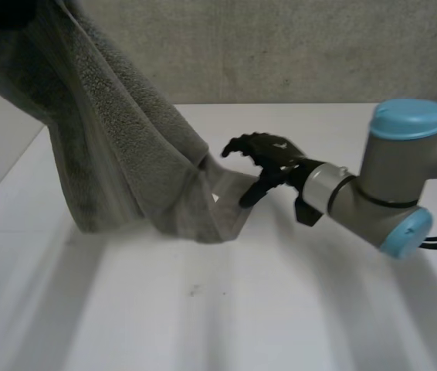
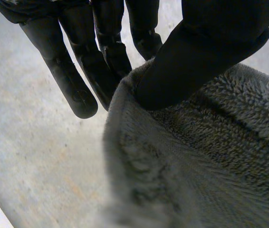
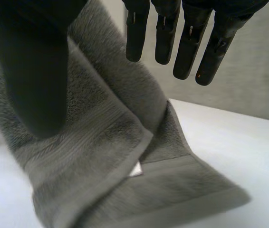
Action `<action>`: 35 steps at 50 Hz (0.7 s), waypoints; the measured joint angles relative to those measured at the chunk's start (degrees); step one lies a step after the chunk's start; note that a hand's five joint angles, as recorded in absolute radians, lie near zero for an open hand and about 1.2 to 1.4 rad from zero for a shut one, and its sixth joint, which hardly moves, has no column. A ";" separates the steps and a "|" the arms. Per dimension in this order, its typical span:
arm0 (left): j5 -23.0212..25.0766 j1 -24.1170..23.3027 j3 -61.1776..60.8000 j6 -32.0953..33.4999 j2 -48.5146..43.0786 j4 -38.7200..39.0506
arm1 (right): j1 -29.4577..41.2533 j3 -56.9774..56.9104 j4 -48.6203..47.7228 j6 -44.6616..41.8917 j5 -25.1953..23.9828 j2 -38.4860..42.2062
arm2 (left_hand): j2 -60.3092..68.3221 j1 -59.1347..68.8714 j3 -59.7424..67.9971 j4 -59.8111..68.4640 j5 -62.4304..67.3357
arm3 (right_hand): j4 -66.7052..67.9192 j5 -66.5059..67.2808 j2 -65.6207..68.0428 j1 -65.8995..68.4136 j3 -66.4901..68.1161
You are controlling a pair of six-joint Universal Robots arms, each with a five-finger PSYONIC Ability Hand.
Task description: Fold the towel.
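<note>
The left hand (image 2: pixel 201 52) holds the grey towel (image 2: pixel 210 156) at an upper edge: its thumb presses the pile from one side and its straight fingers (image 2: pixel 72 80) back the cloth from the other, a firm pinch. From that hold the towel (image 1: pixel 126 147) hangs in a long slope over the table's left side, and its lower banded end lies crumpled on the white table (image 1: pixel 226 309), about midway between the far edge and the near edge.

The right hand (image 1: pixel 269 154) is at that lower end, close beside the banded corner. It is spread wide, with the thumb (image 3: pixel 34 71) well apart from the straight fingers (image 3: pixel 191 42) and the cloth not yet caught between them.

The step in hand looks like taking the free lower corner. To do it well, the right hand should close on the flat woven band near the small white label (image 3: pixel 135 170), catching a single layer rather than the overlapped fold. The left hand should hold its pinch high, so the cloth hangs taut and the edges can be matched.

Counted: one towel, one label, two hands, one table.
</note>
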 measured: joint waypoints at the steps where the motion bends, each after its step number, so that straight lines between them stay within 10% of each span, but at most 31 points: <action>1: 0.29 -0.03 -0.35 -0.01 0.97 0.01 | 0.90 -0.47 -0.07 0.24 -0.19 0.63 | 0.00 0.00 0.00 0.00 0.00 | 0.00 0.00 0.00 0.00 0.00; 23: 0.83 0.10 -3.63 0.01 3.28 0.11 | 10.56 -1.89 -2.41 3.57 -0.91 7.28 | 0.00 0.00 0.00 0.00 0.00 | 3.31 3.31 0.15 0.22 2.44; 35: 0.87 0.23 -5.63 0.01 2.69 0.86 | 14.44 -1.80 -3.22 3.54 -9.83 8.46 | 0.00 0.00 0.00 0.00 0.00 | 13.27 12.78 11.24 10.35 12.63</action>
